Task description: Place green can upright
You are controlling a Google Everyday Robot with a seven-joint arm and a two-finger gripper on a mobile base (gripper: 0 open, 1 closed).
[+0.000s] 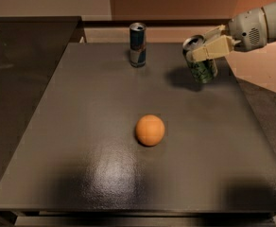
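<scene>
The green can (202,65), dark green with mottled print and a silver top rim, is held near the table's far right. It hangs a little above the surface, almost upright, its top leaning slightly left. My gripper (208,47) comes in from the right and is shut on the can's upper part, its cream fingers (212,50) across the can's side. The can's shadow lies on the table to its left.
A slim blue-and-silver can (138,44) stands upright at the far middle of the dark table (81,126). An orange (150,130) lies near the table's centre. The table's right edge runs just beyond the held can.
</scene>
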